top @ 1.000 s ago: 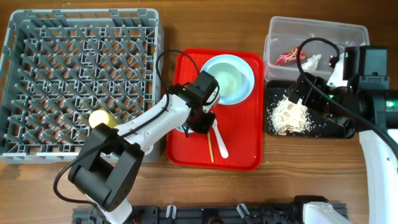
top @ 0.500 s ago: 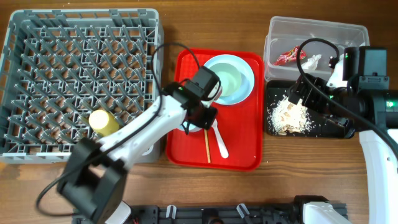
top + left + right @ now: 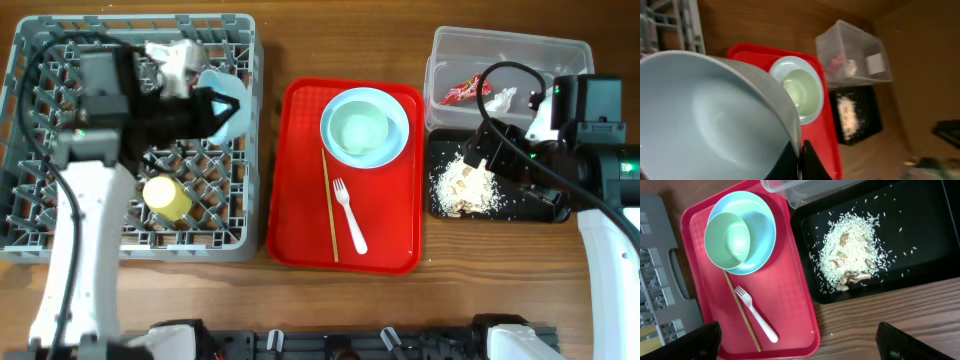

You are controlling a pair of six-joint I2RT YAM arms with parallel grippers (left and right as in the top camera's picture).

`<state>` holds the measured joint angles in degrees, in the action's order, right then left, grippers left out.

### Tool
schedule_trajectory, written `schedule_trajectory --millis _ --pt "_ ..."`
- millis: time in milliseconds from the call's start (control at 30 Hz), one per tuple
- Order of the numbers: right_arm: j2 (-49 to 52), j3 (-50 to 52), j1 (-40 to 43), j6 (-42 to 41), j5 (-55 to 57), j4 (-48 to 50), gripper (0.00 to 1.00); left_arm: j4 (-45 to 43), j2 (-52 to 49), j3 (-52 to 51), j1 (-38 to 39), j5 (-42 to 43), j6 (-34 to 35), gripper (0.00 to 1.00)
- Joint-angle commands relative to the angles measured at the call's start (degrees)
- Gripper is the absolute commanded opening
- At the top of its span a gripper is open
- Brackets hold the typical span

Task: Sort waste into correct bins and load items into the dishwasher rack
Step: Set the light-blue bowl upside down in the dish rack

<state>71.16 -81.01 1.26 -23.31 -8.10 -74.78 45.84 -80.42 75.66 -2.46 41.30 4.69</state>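
Note:
My left gripper [image 3: 205, 106] is shut on the rim of a pale blue bowl [image 3: 229, 108] and holds it tilted over the back right of the grey dishwasher rack [image 3: 120, 246]. In the left wrist view the fingers [image 3: 800, 155] pinch that bowl's edge [image 3: 705, 115]. A yellow cup [image 3: 167, 197] lies in the rack. The second bowl [image 3: 358, 130] sits in the round plate [image 3: 401, 120] on the red tray [image 3: 385, 230], with the white fork [image 3: 350, 215] and chopsticks [image 3: 329, 205] beside it. My right gripper [image 3: 805, 345] is open and empty above the black tray [image 3: 530, 205].
The clear tub [image 3: 520, 50] at the back right holds the red wrapper [image 3: 466, 90] and white paper scrap [image 3: 503, 98]. The black tray holds the rice scraps [image 3: 464, 185]. Bare wooden table lies in front of the trays.
My left arm lifted the bowl off the red tray and swung it left over the rack. The fork and chopsticks now lie uncovered. The right arm has not moved.

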Motion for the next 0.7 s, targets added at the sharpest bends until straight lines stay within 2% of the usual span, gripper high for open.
schedule_trajectory --millis 0,167,433,500,600,633,667 --pt "0.1 -0.2 0.2 -0.6 -0.2 -0.3 1.0 0.3 -7.3 0.4 -8.3 22.0 -3.0 0.04" --pt "0.1 -0.2 0.2 -0.6 -0.2 -0.3 1.0 0.5 -16.2 0.4 -13.7 27.4 -3.0 0.04" --pt "0.1 -0.2 0.2 -0.6 -0.2 -0.3 1.0 1.9 -23.4 0.4 -18.6 27.2 -3.0 0.04" --pt "0.1 -0.2 0.2 -0.6 -0.2 -0.3 1.0 3.3 -23.8 0.4 -19.7 23.8 -3.0 0.04" --pt "0.1 -0.2 0.2 -0.6 -0.2 -0.3 1.0 7.3 -23.8 0.4 -21.2 13.8 -3.0 0.04" --pt "0.1 -0.2 0.2 -0.6 -0.2 -0.3 1.0 8.7 -23.8 0.4 -21.7 11.6 -3.0 0.07" --pt "0.1 -0.2 0.2 -0.6 -0.2 -0.3 1.0 9.8 -23.8 0.4 -22.2 10.0 -3.0 0.17"
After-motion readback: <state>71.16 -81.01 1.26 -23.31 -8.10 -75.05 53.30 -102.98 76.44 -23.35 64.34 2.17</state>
